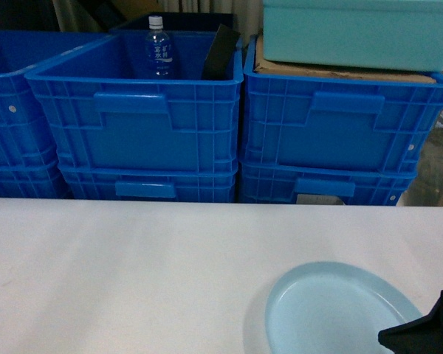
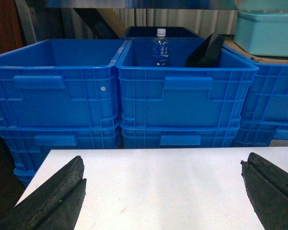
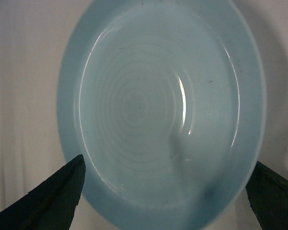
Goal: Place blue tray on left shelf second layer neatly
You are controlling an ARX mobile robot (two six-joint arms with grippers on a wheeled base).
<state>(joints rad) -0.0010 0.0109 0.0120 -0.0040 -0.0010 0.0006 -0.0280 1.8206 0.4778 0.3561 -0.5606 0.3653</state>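
Right gripper (image 3: 165, 191), jaws spread apart, is hovering over blue tray (image 3: 161, 110) lying on white table (image 1: 133, 273); left gripper (image 2: 165, 191) likewise is gaping.

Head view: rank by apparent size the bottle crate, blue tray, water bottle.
1. Bottle crate, largest.
2. Blue tray, though it sits nearer the camera and is cut off by the frame edge, so its rank is less sure.
3. Water bottle, smallest.

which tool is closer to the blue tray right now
Right. The right tool hovers open directly over the blue tray, fingers either side of its near rim. The left tool is open over bare white table, facing the crates; no tray in its view.
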